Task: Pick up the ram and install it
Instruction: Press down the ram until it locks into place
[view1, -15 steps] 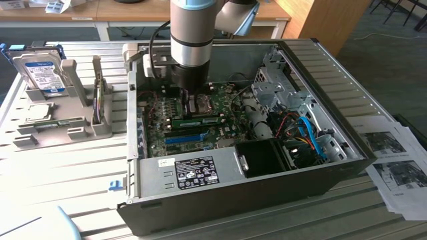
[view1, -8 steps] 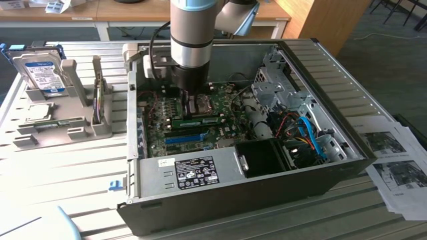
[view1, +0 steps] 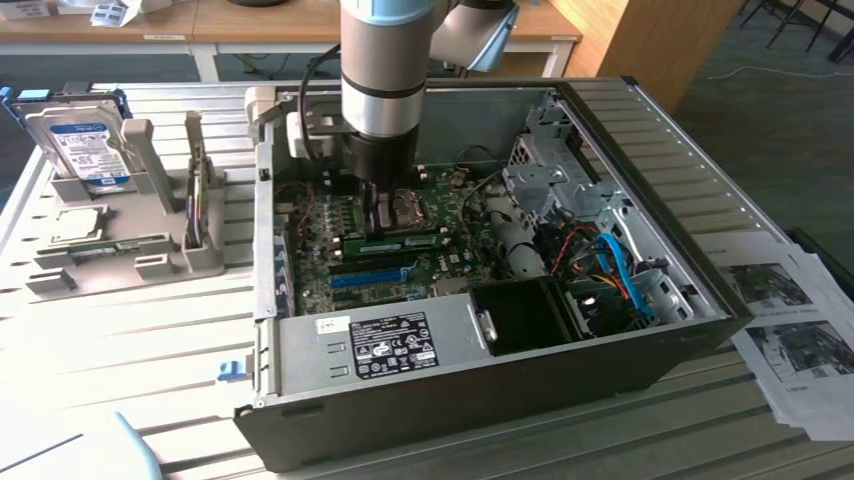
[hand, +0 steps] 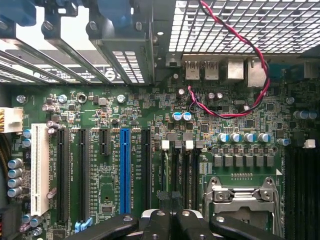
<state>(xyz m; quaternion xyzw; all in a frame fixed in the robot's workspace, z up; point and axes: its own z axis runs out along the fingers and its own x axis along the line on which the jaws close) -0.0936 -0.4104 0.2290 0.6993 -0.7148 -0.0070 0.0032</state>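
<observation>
- I see a hard drive (view1: 83, 148) in the grey rack (view1: 107, 255) at the exterior view's left, on the worktop (view1: 120, 350).
- My gripper (view1: 384, 215) is closed inside the open PC case (view1: 641, 130), over the motherboard (hand: 100, 115).
- The ram (view1: 395, 242) lies across the board just below my gripper.

The open case (view1: 694, 215) leaves room from above over the motherboard (view1: 447, 262) — walls hem it on every side. Cables (view1: 607, 270) and the drive cage (view1: 554, 165) crowd the exterior view's right; the power supply (view1: 387, 345) blocks the near edge.
</observation>
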